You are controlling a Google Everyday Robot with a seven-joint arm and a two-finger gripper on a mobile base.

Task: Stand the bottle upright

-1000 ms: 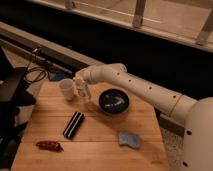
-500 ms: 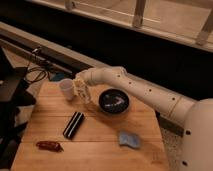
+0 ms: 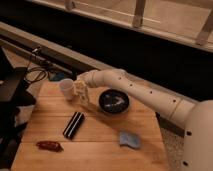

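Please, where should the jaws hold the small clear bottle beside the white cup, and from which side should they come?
I see no bottle there; what shows beside the white cup is the gripper's own fingers, above the wooden table.

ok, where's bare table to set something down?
Free: front middle, between the red item and blue cloth; left of the black bar. Crowded: back edge, where cup, gripper by the cup and bowl cluster.
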